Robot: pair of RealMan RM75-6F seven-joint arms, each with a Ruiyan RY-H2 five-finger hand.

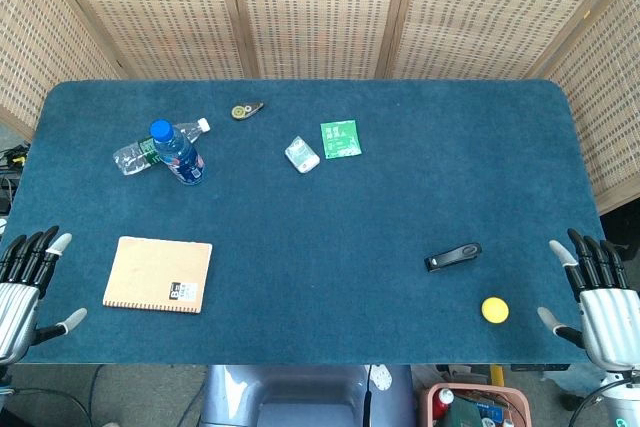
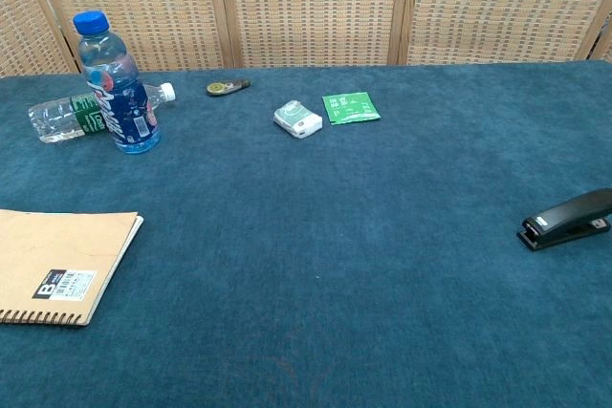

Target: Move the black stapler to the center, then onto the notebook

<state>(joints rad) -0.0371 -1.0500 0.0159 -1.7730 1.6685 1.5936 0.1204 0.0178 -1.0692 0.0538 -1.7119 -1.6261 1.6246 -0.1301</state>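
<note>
The black stapler (image 1: 452, 256) lies flat on the blue bench (image 1: 330, 277) at the lower right of the head view, well apart from the tan spiral notebook (image 1: 159, 274) at the lower left. In the chest view the stapler (image 2: 568, 220) sits at the right edge, its far end cut off by the frame, and the notebook (image 2: 59, 266) is cropped at the left edge.

The left robot hand (image 1: 24, 285) rests at the lower left corner of the head view, fingers spread and holding nothing; its wrist runs out of frame. The right robot hand (image 1: 594, 292) sits at the lower right corner, likewise spread wide and empty, near a yellow disc (image 1: 494, 310). Neither hand shows in the chest view.

In the upper left stands a blue-capped bottle (image 1: 178, 152), with a clear bottle (image 1: 148, 149) lying partly hidden behind it. Nearby are a small correction-tape dispenser (image 1: 246, 111), hard to make out, a white packet (image 1: 302, 154) and a green packet (image 1: 340, 139)
</note>
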